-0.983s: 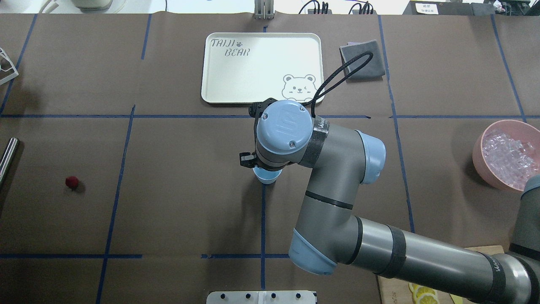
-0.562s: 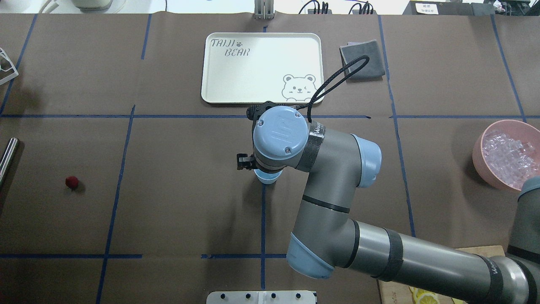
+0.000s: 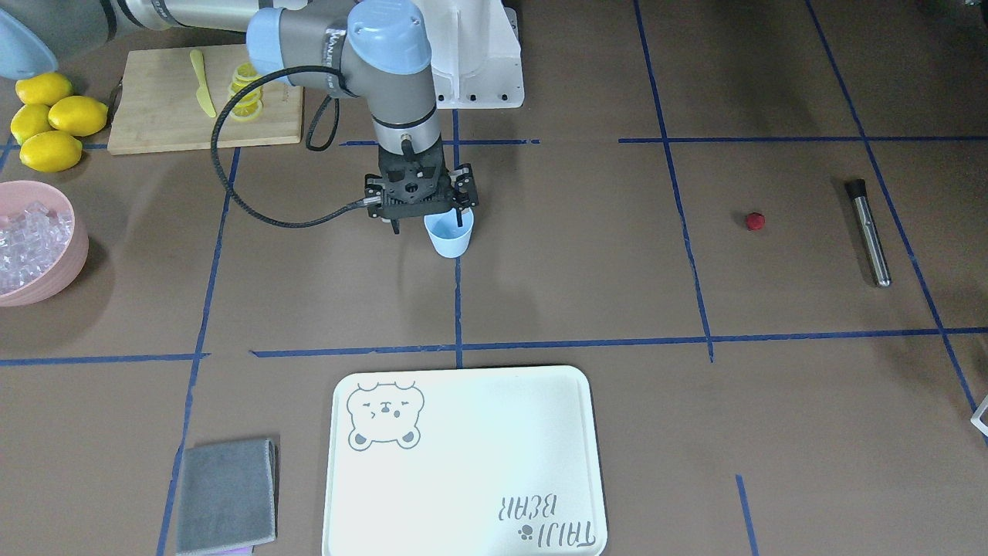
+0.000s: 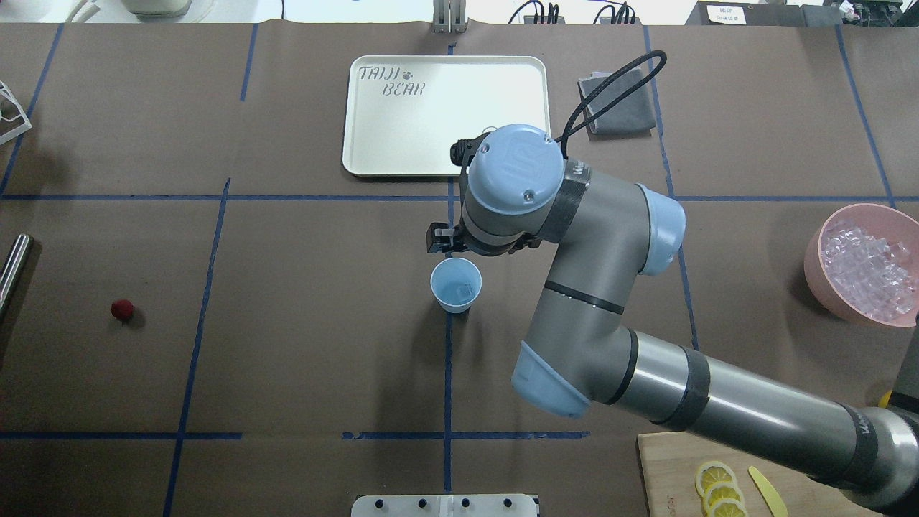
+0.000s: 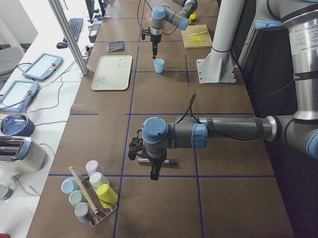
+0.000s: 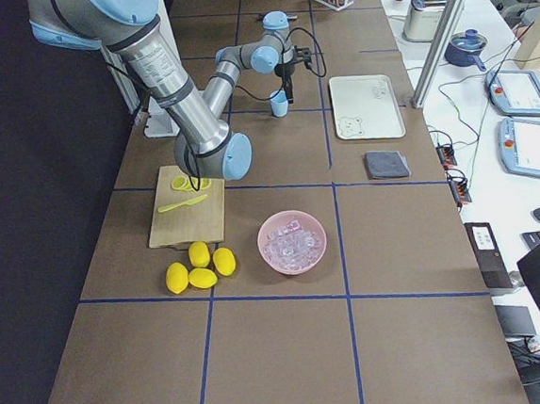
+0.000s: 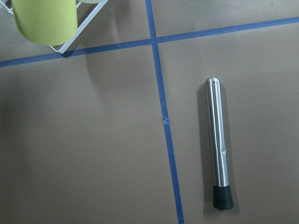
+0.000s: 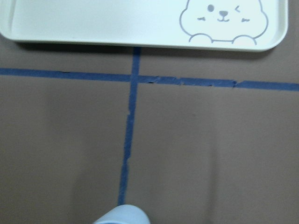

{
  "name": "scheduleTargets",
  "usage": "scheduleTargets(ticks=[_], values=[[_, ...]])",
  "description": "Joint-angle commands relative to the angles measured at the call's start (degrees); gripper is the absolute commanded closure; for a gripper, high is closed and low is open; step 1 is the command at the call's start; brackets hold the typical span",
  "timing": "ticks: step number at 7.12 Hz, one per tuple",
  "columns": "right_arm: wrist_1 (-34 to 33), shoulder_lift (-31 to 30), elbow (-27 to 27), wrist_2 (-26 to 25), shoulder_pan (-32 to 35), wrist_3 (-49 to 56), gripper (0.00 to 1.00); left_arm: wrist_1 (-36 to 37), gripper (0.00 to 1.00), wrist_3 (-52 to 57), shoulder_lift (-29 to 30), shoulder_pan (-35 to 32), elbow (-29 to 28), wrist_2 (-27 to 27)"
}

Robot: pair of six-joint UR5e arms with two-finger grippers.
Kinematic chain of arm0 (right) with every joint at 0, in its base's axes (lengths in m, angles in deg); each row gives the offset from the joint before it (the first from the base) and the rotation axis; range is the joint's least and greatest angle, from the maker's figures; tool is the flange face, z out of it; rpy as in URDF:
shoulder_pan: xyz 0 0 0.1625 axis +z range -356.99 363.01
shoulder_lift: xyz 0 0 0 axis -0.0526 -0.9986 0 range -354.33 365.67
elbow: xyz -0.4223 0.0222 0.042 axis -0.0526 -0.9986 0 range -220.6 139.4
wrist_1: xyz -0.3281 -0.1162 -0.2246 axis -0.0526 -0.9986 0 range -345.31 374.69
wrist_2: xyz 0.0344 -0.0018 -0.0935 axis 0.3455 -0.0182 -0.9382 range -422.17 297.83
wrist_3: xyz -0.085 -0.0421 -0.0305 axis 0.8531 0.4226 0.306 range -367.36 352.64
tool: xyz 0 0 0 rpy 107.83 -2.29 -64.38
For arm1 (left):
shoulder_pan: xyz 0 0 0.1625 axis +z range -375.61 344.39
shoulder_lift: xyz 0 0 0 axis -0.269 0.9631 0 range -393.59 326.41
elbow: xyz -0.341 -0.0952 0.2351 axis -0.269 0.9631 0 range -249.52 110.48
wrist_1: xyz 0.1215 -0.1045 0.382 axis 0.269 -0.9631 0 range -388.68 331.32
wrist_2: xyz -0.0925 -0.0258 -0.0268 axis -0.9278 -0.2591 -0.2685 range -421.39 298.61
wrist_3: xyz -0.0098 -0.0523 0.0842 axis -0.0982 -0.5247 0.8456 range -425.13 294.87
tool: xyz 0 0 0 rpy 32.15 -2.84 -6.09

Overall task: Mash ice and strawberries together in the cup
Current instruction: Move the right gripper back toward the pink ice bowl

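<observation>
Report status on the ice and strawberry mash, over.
Right gripper open, raised near cup; left gripper open. One ice cube in cup, strawberry not in. Nothing between strawberry and cup.

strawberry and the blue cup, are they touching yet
Apart. The overhead view shows the strawberry lying far to the left of the cup, with a wide stretch of bare table between them.

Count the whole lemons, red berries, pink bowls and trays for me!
Whole lemons: 4
Red berries: 1
Pink bowls: 1
Trays: 1
Total: 7
</observation>
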Motion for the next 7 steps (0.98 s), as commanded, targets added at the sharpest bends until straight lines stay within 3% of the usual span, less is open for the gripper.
scheduleTargets(ticks=[1,3,6,7], values=[[0.4,-5.5,0.7,9.1,10.3,12.6,0.01,0.1,0.0,0.0,-0.1,0.0,-0.1,0.0],[0.9,-13.4,1.2,17.5,21.5,29.2,0.01,0.1,0.0,0.0,-0.1,0.0,-0.1,0.0],[1.1,-26.8,2.6,19.1,31.5,52.5,0.01,0.0,0.0,0.0,0.1,0.0,-0.1,0.0],[4.0,-31.7,3.6,19.6,34.3,56.9,0.01,0.0,0.0,0.0,0.1,0.0,-0.1,0.0]])
